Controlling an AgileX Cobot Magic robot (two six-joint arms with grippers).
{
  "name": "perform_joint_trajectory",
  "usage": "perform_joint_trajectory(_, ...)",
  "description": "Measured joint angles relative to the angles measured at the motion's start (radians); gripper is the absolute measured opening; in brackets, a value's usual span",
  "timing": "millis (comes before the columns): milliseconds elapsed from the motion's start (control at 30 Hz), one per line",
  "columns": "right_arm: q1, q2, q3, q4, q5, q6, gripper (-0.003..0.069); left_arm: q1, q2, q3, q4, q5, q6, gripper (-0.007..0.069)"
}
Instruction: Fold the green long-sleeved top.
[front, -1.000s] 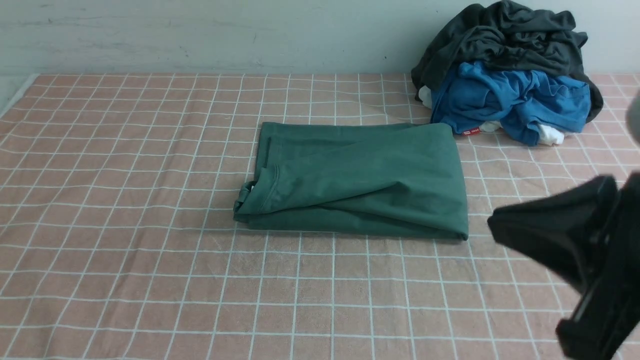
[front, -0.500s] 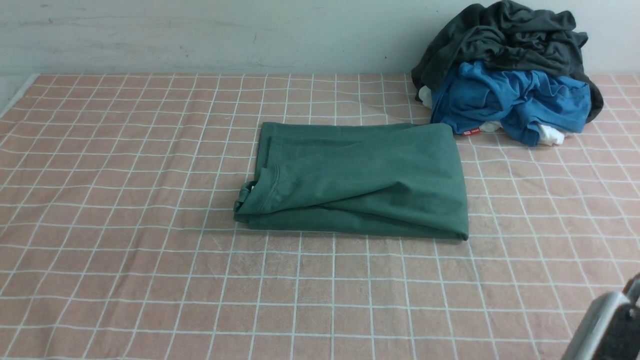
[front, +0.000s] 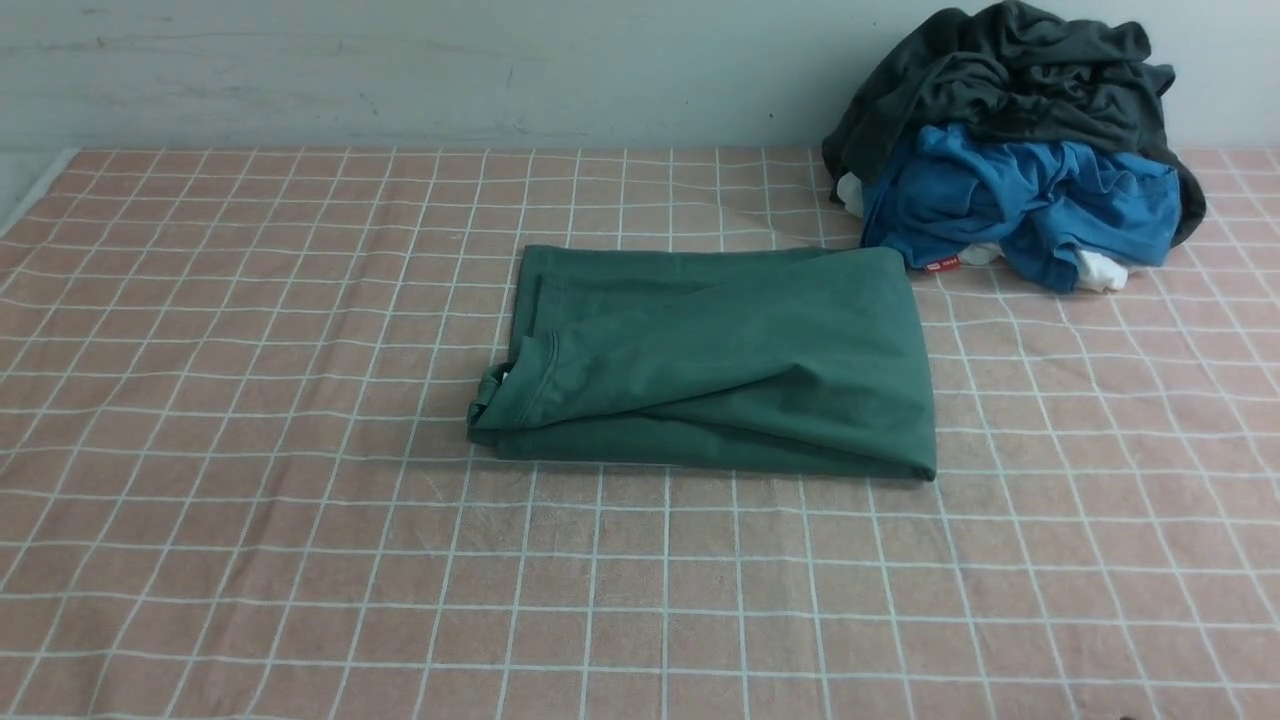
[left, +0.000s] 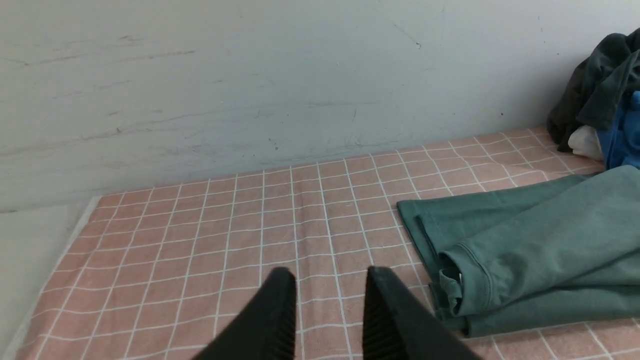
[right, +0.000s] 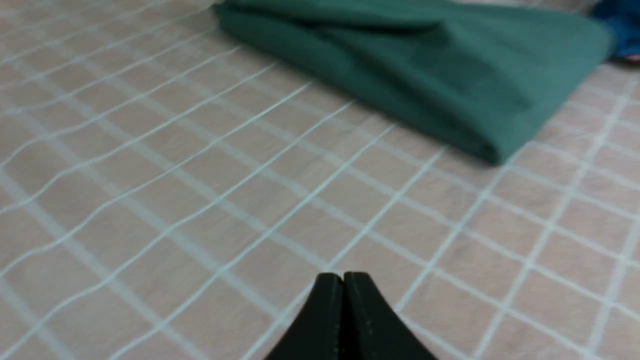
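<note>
The green long-sleeved top (front: 710, 360) lies folded into a flat rectangle in the middle of the checked cloth, a cuff and hem edge showing at its left end. Neither arm appears in the front view. In the left wrist view my left gripper (left: 330, 275) hangs open over bare cloth, a little way from the top's (left: 530, 250) left end, nothing between its fingers. In the right wrist view my right gripper (right: 343, 277) is shut and empty above the cloth, well short of the top's (right: 425, 65) near folded edge.
A heap of a dark charcoal-grey garment (front: 1010, 80) and a bright blue garment (front: 1020, 205) with some white fabric sits at the back right, just behind the top's far right corner. A pale wall (front: 400, 70) bounds the back. The pink checked cloth (front: 250, 450) covers the table.
My right arm, which stood at the right edge of the front view a second ago, has drawn back down and out of that view. The top has not moved.
</note>
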Motion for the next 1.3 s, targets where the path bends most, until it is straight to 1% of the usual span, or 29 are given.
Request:
perform_joint_trajectory(33,-0.056,-0.036,0.001,-0.003,0.014,0.0,-0.0008,0.0,0.0,0.0,0.0,0.0,0.0,0.0185)
perform_joint_trajectory(67,-0.091,-0.062,0.001,-0.009,0.019,0.0,-0.0008,0.0,0.0,0.0,0.0,0.0,0.0,0.0185)
perform_joint_trajectory(100,-0.102,-0.068,0.001,-0.011,0.021,0.0,-0.0008,0.0,0.0,0.0,0.0,0.0,0.0,0.0185)
perform_joint_trajectory(133,-0.192,-0.113,0.001,-0.034,0.036,0.001,-0.0008,0.0,0.0,0.0,0.0,0.0,0.0,0.0185)
perform_joint_trajectory(167,-0.257,-0.142,0.001,-0.053,0.047,0.01,-0.0008,0.0,0.0,0.0,0.0,0.0,0.0,0.0185)
perform_joint_trajectory(200,-0.268,-0.147,0.001,-0.055,0.052,0.012,-0.0008,0.0,0.0,0.0,0.0,0.0,0.0,0.0185)
perform_joint_trajectory(233,-0.334,-0.181,0.001,-0.067,0.077,0.031,-0.0008,0.0,0.0,0.0,0.0,0.0,0.0,0.0185)
perform_joint_trajectory(333,-0.438,-0.266,0.001,-0.082,0.177,0.084,-0.0008,0.0,0.0,0.0,0.0,0.0,0.0,0.0185)
perform_joint_trajectory(367,-0.443,-0.272,0.001,-0.082,0.184,0.084,-0.0008,0.0,0.0,0.0,0.0,0.0,0.0,0.0185)
perform_joint_trajectory(400,-0.479,-0.307,0.001,-0.087,0.209,0.094,-0.0008,0.0,0.0,0.0,0.0,0.0,0.0,0.0185)
perform_joint_trajectory(533,-0.515,-0.326,0.0,-0.093,0.215,0.093,-0.0008,0.0,0.0,0.0,0.0,0.0,0.0,0.0185)
perform_joint_trajectory(1133,-0.518,-0.326,-0.001,-0.095,0.222,0.09,-0.0008,-0.001,-0.002,0.001,0.0,0.0,0.0,0.0185)
perform_joint_trajectory(1267,-0.518,-0.326,-0.001,-0.095,0.222,0.084,-0.0008,-0.007,-0.083,0.056,0.0,-0.019,0.0,0.0185)
perform_joint_trajectory(1300,-0.518,-0.326,-0.001,-0.095,0.222,0.084,-0.0008,-0.007,-0.142,0.106,0.0,-0.04,0.003,0.0185)
